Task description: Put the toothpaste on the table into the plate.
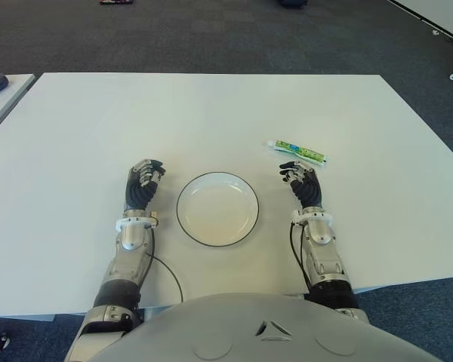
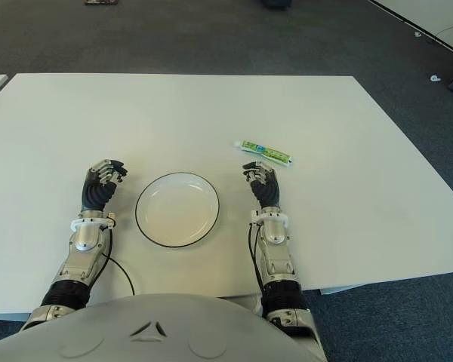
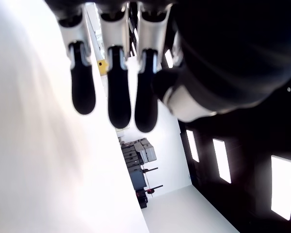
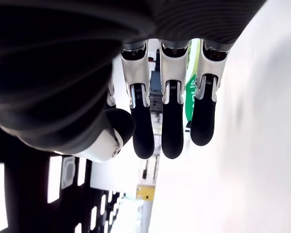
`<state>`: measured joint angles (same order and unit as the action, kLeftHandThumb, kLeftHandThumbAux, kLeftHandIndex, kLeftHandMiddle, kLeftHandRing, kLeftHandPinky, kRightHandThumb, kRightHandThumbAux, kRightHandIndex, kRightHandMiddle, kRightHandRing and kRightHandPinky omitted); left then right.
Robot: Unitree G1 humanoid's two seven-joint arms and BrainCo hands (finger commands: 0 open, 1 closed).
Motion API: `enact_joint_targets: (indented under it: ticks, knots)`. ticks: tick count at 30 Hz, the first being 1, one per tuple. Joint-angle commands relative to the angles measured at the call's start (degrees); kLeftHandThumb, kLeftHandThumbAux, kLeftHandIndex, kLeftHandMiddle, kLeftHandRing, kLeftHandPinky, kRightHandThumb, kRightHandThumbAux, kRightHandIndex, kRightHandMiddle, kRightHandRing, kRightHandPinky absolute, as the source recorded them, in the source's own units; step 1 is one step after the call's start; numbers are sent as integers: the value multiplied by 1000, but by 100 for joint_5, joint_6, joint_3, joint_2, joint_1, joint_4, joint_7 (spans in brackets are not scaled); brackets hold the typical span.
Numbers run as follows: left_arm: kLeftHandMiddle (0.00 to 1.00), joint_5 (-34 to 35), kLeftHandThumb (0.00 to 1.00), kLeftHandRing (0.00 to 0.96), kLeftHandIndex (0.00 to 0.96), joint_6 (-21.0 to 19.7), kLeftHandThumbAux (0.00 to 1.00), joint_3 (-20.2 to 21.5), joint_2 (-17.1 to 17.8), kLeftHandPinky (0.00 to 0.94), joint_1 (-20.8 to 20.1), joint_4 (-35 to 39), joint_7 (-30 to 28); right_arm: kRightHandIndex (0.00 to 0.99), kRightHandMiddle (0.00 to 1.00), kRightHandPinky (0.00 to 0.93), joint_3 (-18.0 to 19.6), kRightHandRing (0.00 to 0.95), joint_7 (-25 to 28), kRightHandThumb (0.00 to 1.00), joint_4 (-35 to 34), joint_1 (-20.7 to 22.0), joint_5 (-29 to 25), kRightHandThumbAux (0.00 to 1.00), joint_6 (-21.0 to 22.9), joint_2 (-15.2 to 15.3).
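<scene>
On the white worktop (image 1: 211,113), near the front edge and between the two arms: a round white plate (image 1: 217,209) with a thin dark rim. Nothing lying in the plate, only its bare pale bowl.

Beyond the plate and off to the robot's right: the toothpaste (image 1: 297,151), a small white-and-green tube lying flat on the worktop, slanted, its capped end pointing away to the left. Well outside the plate's rim, not touching it.

Just short of the tube: the right hand (image 1: 301,183), palm inward, fingertips (image 4: 172,141) close to the toothpaste but apart from it. Seen from the right wrist view, three dark-tipped fingers hanging side by side, loosely extended, thumb tucked alongside, nothing between them; a strip of the green tube (image 4: 190,97) showing past the fingers.

To the left of the plate, roughly level with its far rim: the left hand (image 1: 143,185), likewise palm inward over the worktop. From the left wrist view, fingers (image 3: 120,97) relaxed and slightly bent, thumb off to one side, nothing held.

Both forearms stretched forward from the grey torso at the bottom of the eye views, one on each side of the plate.

Around the worktop: dark grey carpet floor (image 1: 211,34), and a second white worktop edge (image 1: 4,94) at the far left.
</scene>
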<state>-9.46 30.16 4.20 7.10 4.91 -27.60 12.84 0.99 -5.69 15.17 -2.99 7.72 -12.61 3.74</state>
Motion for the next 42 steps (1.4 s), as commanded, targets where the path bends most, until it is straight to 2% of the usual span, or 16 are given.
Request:
enact_joint_targets:
  ticks: [1, 6, 9, 10, 13, 16, 22, 28, 33, 42]
  knots:
    - [505, 1, 702, 491, 426, -57, 720, 7, -21, 469, -5, -20, 16, 415, 419, 419, 15, 411, 74, 708, 27, 352, 294, 731, 1, 475]
    - [504, -52, 702, 488, 425, -71, 720, -10, -29, 465, -1, -15, 56, 410, 406, 361, -113, 382, 168, 707, -290, 474, 716, 730, 1, 932]
    - [504, -63, 702, 490, 425, -80, 720, -14, -37, 468, -1, -11, 70, 405, 349, 317, -236, 333, 175, 701, -526, 505, 1162, 729, 25, 1249]
    - [505, -66, 703, 490, 425, -82, 720, -15, -40, 468, -2, -12, 75, 318, 309, 290, -266, 300, 175, 640, -557, 517, 1265, 717, 35, 1321]
    - [505, -92, 703, 491, 425, -113, 719, -18, -47, 467, -3, -2, 100, 186, 225, 229, -384, 231, 234, 550, -550, 669, 1600, 676, 124, 1587]
    - [504, -132, 703, 489, 425, -135, 720, -22, -49, 471, -5, 7, 126, 100, 153, 160, -456, 167, 314, 497, -466, 868, 1782, 620, 207, 1764]
    - [504, -163, 704, 490, 425, -126, 720, -36, -56, 474, -9, 7, 151, 18, 70, 85, -535, 82, 455, 459, -216, 1325, 1904, 530, 373, 1950]
    - [504, -168, 706, 488, 426, -160, 719, -48, -70, 472, 4, 37, 149, 1, 12, 30, -658, 18, 574, 437, -30, 1701, 2171, 438, 491, 2213]
    - [500, -206, 706, 483, 426, -155, 719, -54, -76, 464, 30, 64, 185, 0, 1, 6, -722, 2, 843, 452, -83, 1967, 2307, 388, 783, 2405]
    - [489, -338, 707, 468, 425, -251, 718, -82, -81, 453, 84, 161, 307, 0, 0, 0, -919, 0, 1350, 515, 108, 2661, 2441, 296, 1345, 2530]
